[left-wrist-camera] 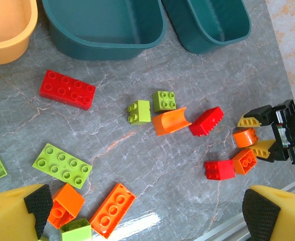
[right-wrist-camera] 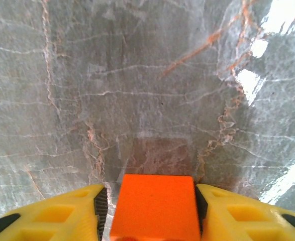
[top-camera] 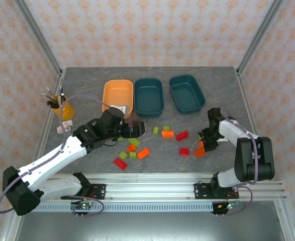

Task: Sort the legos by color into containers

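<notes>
Right claw (right-wrist-camera: pixel 154 201), nearest the table's front edge, is closing on a small orange brick (right-wrist-camera: pixel 154 213), its pads not yet flush against both sides. The brick juts a little past the fingertips, so the hold could be shallow, and a quick swing could make it pivot or slip out. Whether it is off the tabletop (top-camera: pixel 87 83) I cannot tell. Just beside it, in the left wrist view, lie a second orange brick (left-wrist-camera: pixel 245 160) and a red brick (left-wrist-camera: pixel 219 169), touching each other. A lift that is not straight up could clip and scatter them.

Farther in, the left claw (left-wrist-camera: pixel 147 213) hangs wide open and empty over the main scatter of legos (top-camera: pixel 143 153), with red, lime green and orange pieces loose in the middle of the tabletop. That arm lies between the right claw and the orange tub (top-camera: pixel 116 93), the leftmost of the three at the far side. A direct carry there would cross the left arm, so the two could collide, or the brick could be knocked loose over the pile.

Farthest, the two teal tubs (top-camera: pixel 149 95) stand to the right of the orange one, and both look empty. The three sit close together, so an early release on the way across could drop the orange brick into a teal tub and spoil the sort.
</notes>
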